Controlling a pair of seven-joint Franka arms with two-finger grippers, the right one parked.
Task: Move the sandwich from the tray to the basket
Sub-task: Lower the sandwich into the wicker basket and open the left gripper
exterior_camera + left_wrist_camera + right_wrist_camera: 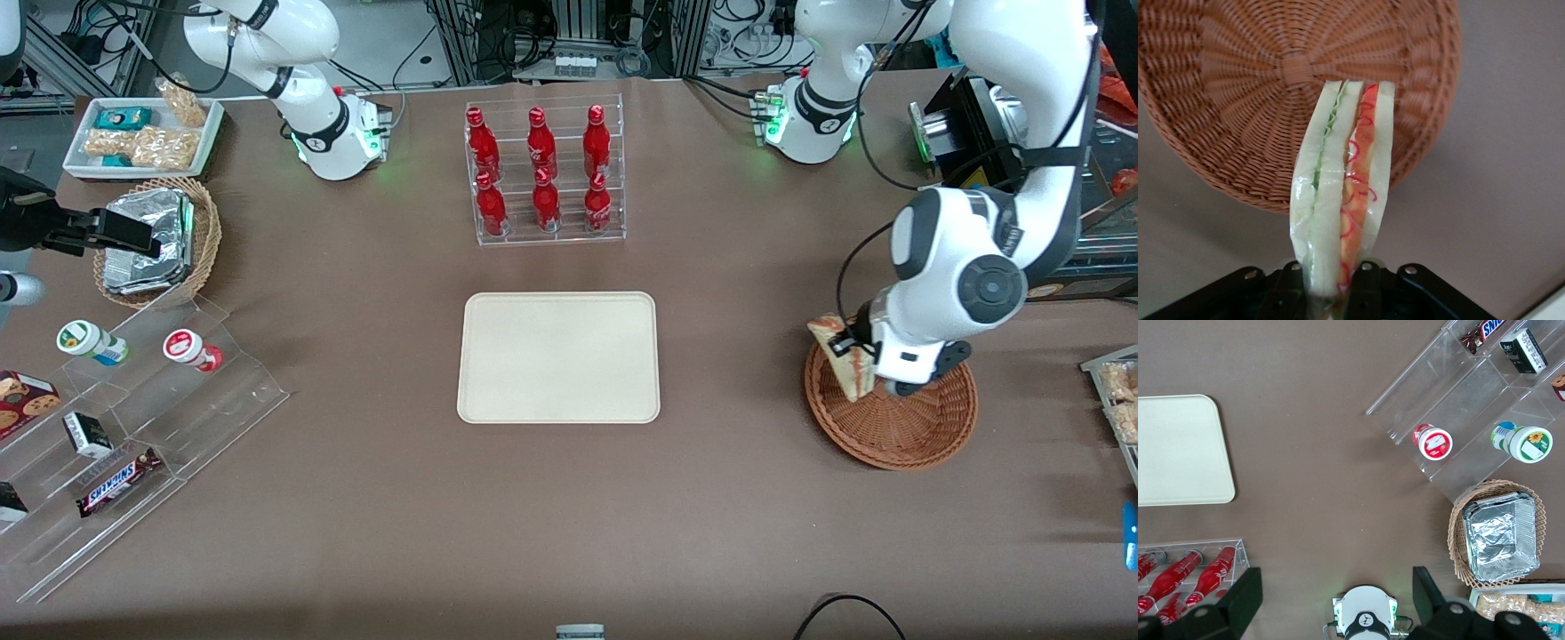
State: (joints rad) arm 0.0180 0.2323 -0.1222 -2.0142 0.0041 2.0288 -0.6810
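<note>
Front view: my gripper (845, 343) is pinched snug on a clear-wrapped, white-bread wedge sandwich (853, 377), partly over the round brown wicker basket (898, 437), lol.

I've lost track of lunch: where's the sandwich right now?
In the front view, the sandwich is toward the working arm's end of the table, above the rim of the basket, held in the jaws of the gripper there.

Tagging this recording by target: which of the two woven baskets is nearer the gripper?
The reddish-brown basket: the gripper holds the sandwich over its rim. The tan basket holds foil packages.
</note>
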